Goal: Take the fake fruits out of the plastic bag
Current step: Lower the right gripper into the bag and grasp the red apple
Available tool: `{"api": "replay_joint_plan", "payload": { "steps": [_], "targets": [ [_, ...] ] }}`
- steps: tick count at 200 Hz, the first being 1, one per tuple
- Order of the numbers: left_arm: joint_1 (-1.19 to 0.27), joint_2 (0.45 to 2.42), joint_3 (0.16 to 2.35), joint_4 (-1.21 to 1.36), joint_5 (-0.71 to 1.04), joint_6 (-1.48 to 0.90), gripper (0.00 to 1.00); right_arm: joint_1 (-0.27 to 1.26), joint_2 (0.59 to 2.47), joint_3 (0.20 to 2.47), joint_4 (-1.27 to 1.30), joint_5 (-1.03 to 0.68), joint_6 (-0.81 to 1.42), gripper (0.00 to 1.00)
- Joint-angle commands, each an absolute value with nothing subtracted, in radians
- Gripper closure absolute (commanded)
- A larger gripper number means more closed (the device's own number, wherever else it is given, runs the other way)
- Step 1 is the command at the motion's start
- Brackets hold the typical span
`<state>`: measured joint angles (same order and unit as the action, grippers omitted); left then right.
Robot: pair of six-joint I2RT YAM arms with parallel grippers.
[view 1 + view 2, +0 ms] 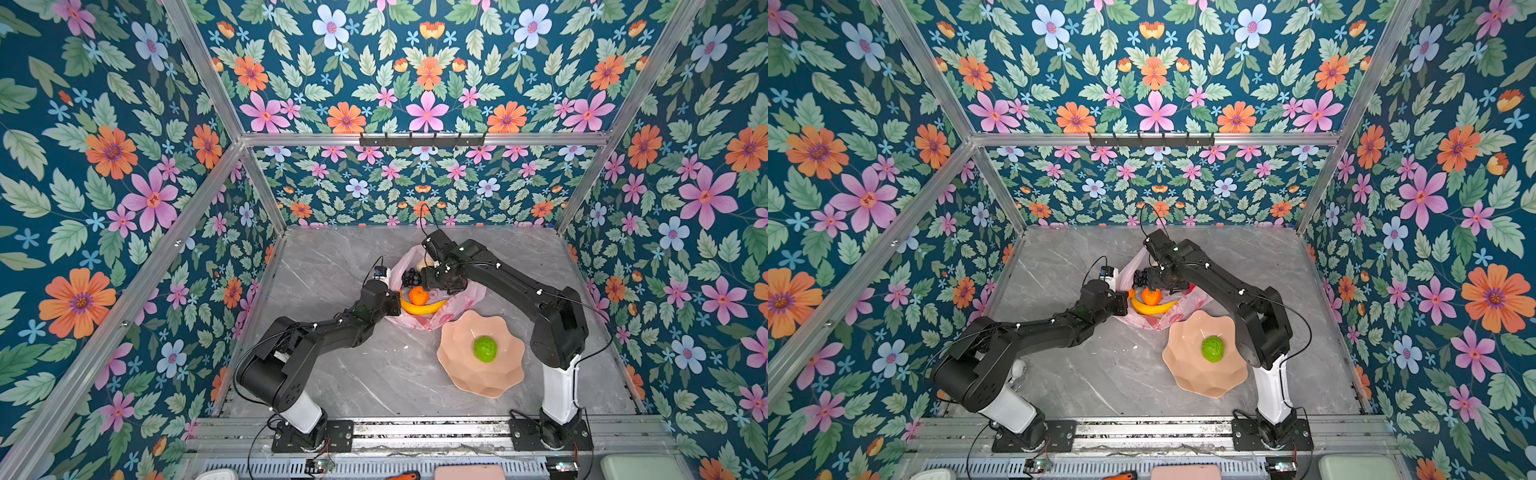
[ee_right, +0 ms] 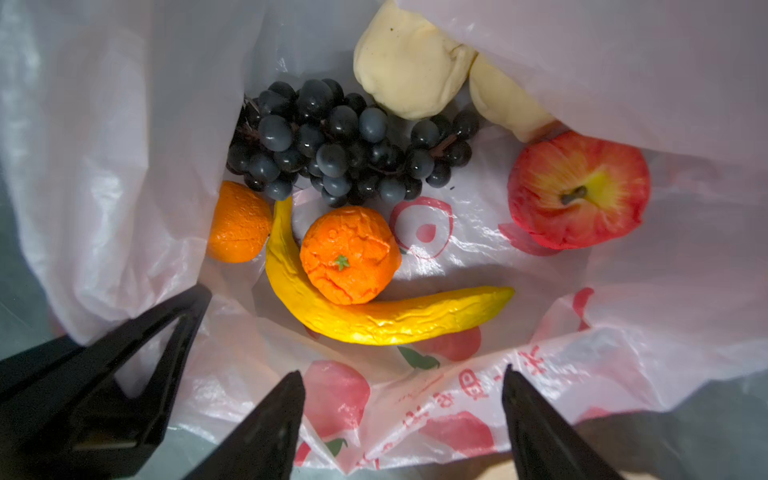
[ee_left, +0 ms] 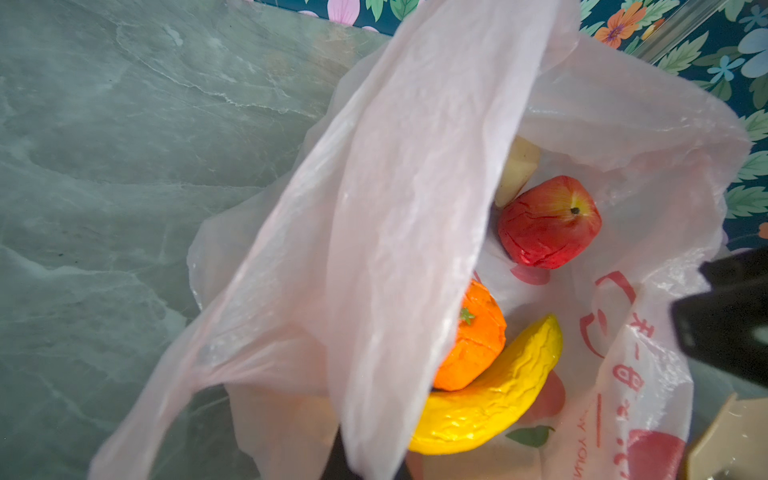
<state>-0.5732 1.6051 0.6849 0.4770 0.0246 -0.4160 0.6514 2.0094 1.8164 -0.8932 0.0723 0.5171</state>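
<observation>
**Right jaws spread over the open bag; left clamped on its rim**

Your right gripper (image 2: 403, 378) hangs over the mouth of the plastic bag (image 2: 665, 311), jaws spread wide, nothing between them. Both fingertips (image 2: 291, 399) sit above the near printed edge of the bag, clear of the fruit.

Your left gripper (image 1: 392, 300) is closed at the left rim of the bag. In the left wrist view a sheet of bag film (image 3: 395, 208) rises straight from the camera's foot, so the closed jaws have hold of the bag, though the fingers themselves are hidden under the plastic.

Inside the bag, from the right wrist view:
- banana (image 2: 374, 320), curved, nearest the right fingertips
- orange (image 2: 349, 253) resting in the banana's curve, touching it
- a second orange fruit (image 2: 239, 224) just beside the banana's thin end, partly under the bag wall
- grape bunch (image 2: 332, 141) beyond the oranges
- two cream pieces (image 2: 407, 66), touching each other, at the far side past the grapes
- apple (image 2: 577, 191), stem up, right up against one of the cream pieces

In both top views the bag lies mid-table on the grey marble table (image 1: 332, 270). Just beside it, nearer the arm bases, stands the pink scalloped bowl (image 1: 457, 374) with the bumpy green fruit (image 1: 485, 349) in it.
</observation>
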Motion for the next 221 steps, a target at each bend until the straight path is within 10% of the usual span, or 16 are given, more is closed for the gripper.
{"api": "replay_joint_plan", "payload": {
  "steps": [1,221],
  "targets": [
    [-0.573,1.605,0.686,0.485,0.029,-0.41,1.0,0.64,2.044,1.846,-0.891,0.07,0.528,0.23],
    [-0.572,1.614,0.689,0.488,0.041,-0.413,1.0,0.471,2.262,2.013,-0.958,0.229,0.439,0.19]
  ]
}}
